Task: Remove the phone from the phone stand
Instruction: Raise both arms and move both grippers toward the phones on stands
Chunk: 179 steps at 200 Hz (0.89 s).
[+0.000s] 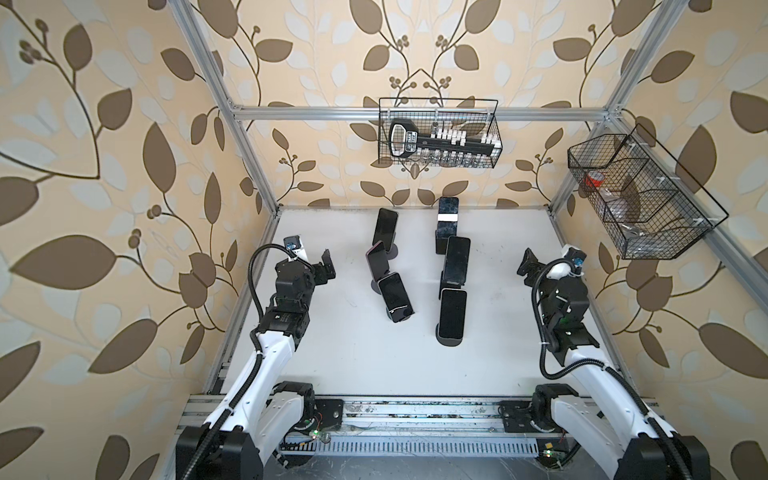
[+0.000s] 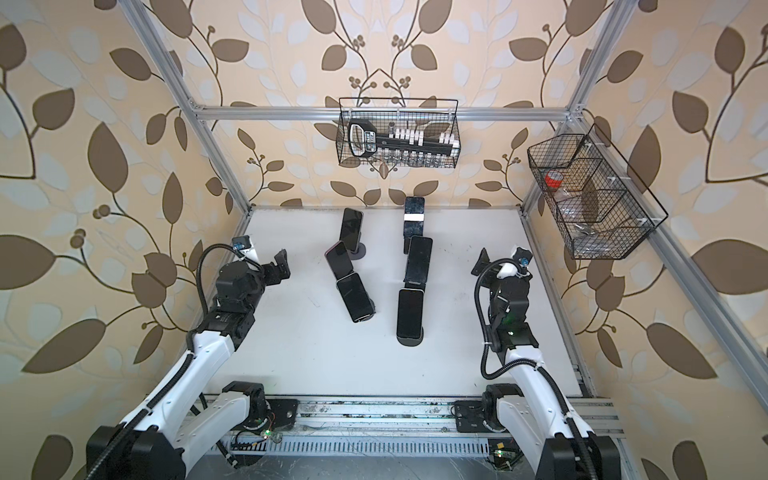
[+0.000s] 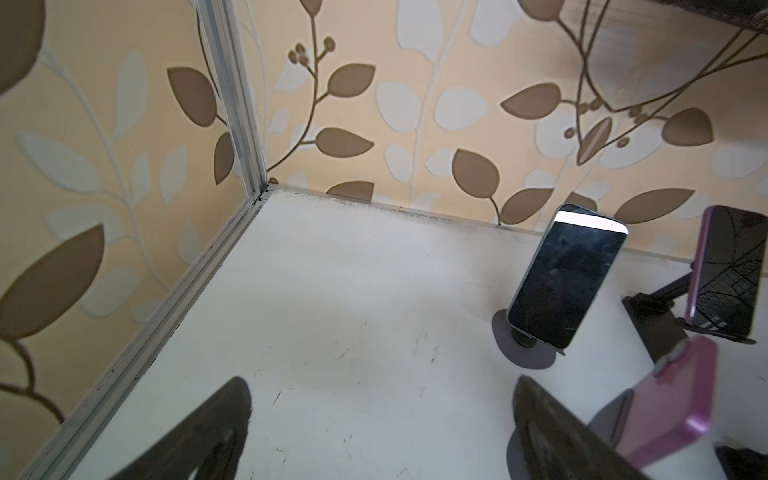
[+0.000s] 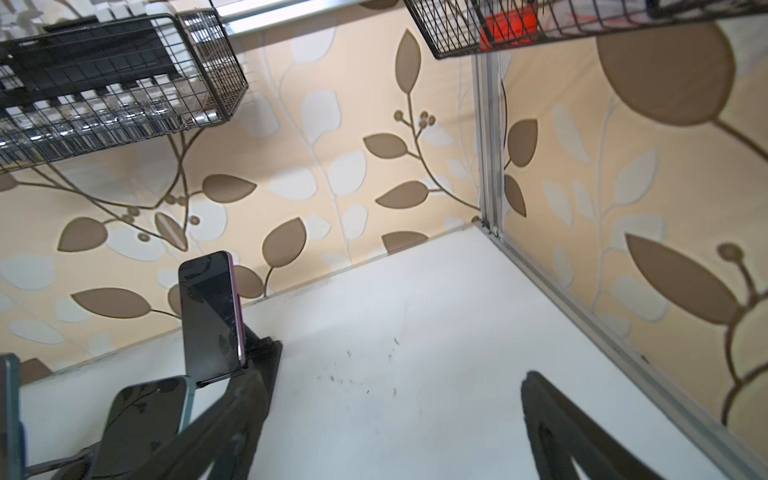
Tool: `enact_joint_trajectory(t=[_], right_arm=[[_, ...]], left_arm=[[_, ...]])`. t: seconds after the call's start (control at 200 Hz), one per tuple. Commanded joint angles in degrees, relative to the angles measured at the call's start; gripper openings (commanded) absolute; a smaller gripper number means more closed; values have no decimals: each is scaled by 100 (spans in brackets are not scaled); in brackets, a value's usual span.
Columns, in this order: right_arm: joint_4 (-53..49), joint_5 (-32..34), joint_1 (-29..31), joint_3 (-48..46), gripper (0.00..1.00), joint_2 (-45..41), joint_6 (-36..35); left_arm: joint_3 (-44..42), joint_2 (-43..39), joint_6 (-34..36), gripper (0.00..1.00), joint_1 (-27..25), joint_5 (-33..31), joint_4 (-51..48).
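Fingers (image 3: 199, 436) of the left gripper (image 1: 327, 266) and right gripper (image 1: 526, 266) stand spread and empty, well apart from the phones (image 1: 453, 313) leaning on their stands (image 1: 448, 341) between the two. Each phone looks stiff, slick and breakable, so pinching its long side edges seems safest

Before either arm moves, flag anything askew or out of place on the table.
Nothing spilled or visibly broken. In the left row, the pink-cased phone and the near-left phone sit twisted and crowded together, while the right row stands in a straight line.
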Motion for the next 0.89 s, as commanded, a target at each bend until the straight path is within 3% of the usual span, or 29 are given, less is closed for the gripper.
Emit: enact_joint_trajectory(t=[0.0, 0.14, 0.33, 0.505, 0.595, 0.89], right_arm=[[-1680, 153, 49, 269, 94, -257, 971], [-2141, 76, 253, 538, 89, -469, 1115], [-2932, 292, 975, 1146, 88, -446, 1023], [-3504, 776, 1845, 1540, 89, -474, 1062], [-3696, 898, 2179, 1694, 89, -490, 1234], [-4481, 1524, 3262, 2134, 91, -261, 1398]], left_arm=[[486, -333, 3, 98, -27, 477, -1027], [917, -438, 145, 98, -28, 1083, -1605], [1468, -281, 494, 98, -26, 2157, -2406], [1411, -449, 1030, 99, -341, 2788, -2641], [1347, -523, 911, 99, -356, 3110, -2613], [1291, -858, 813, 99, -356, 3106, -2689]])
